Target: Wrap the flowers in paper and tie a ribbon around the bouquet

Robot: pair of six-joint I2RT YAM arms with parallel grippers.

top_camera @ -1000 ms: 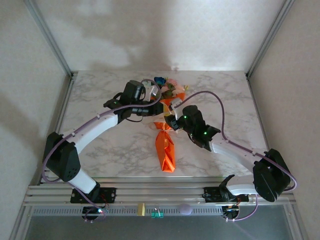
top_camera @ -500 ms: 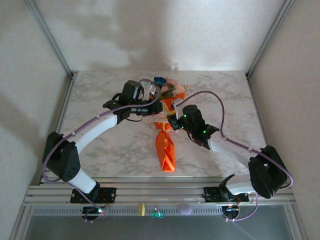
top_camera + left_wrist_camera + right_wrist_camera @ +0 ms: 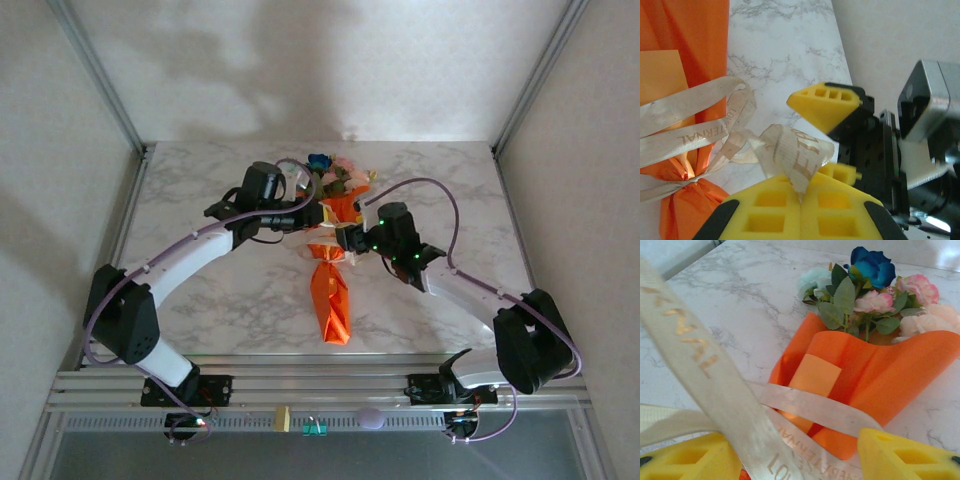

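1. Left gripper (image 3: 801, 200): yellow fingers pressed together and clamped on a loose end of the cream ribbon (image 3: 695, 132); the strand enters the seam between the two pads and curls up and away from them.
2. Right gripper (image 3: 800, 465): fingers spread wide apart; a strand of ribbon with gold lettering runs diagonally through the gap between them; contact with either pad cannot be confirmed.
3. In the left wrist view, the right gripper sits directly opposite the left gripper, just beyond its fingertips; the curled ribbon loop lies between the two.
4. Ribbon: two bands cross the orange paper (image 3: 880, 370) ahead of the right gripper; in the left wrist view the bands lie to the left of the fingers, and a thin strand cinches the paper at a narrow waist.
5. Bouquet (image 3: 330, 290): lying on the marble table (image 3: 785, 30); both grippers meet at its middle, left gripper (image 3: 312, 215) on one side, right gripper (image 3: 347, 238) on the other.
6. Flowers (image 3: 870, 270): blue, pink and white blooms with green leaves protrude from the open mouth of the paper, beyond the right gripper's fingers; the pointed paper tail extends towards the arm bases.
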